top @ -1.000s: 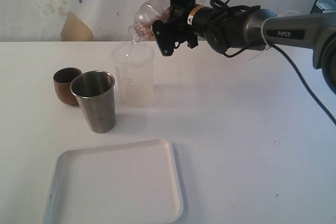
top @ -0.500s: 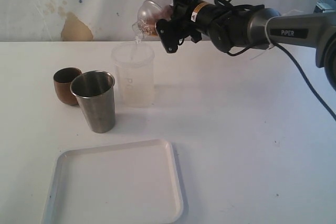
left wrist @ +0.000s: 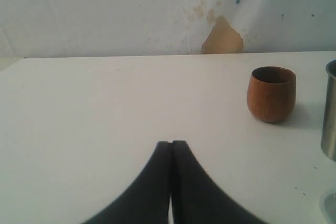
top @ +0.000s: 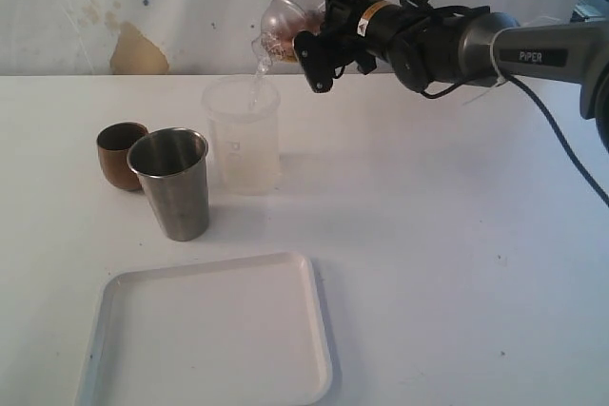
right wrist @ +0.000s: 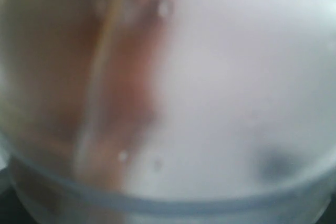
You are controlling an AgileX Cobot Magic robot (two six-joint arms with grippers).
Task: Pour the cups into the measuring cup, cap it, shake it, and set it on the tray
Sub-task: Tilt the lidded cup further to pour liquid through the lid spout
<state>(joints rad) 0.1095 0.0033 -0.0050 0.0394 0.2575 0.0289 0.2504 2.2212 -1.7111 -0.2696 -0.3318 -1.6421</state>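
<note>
Checking pour alignment. Operator: where does the receiving vessel lie from the tool?

Technician: The frosted vessel (top: 243, 140) stands upright on the table (top: 447, 263), below the right gripper (top: 319, 30) and to its left in the exterior view. The gripper's jaws are spread wide and clamped on a clear container (top: 281, 21). The container's long axis is tipped well over, with its lip lower than its base and above the vessel's open mouth. A thin stream (top: 257, 78) runs from lip to mouth. The next move probably depends on keeping the lip over that mouth.

Operator: Which arm is nearer?

Technician: The right. The left gripper (left wrist: 171, 145) is closed on nothing, well above bare table, with the wooden cup (left wrist: 271, 94) ahead of it.

Operator: Describe the task items.

Technician: The clear container is rounded towards its lip and shows brownish contents. The right wrist view is filled by its blurred wall. The frosted vessel is a wide, translucent cylinder with a faint side marking I cannot read, and I cannot tell its fill level. The steel tumbler (top: 176, 183) and wooden cup stand just left of it. The tray (top: 205, 266) lies nearer the camera with nothing on it.
</note>
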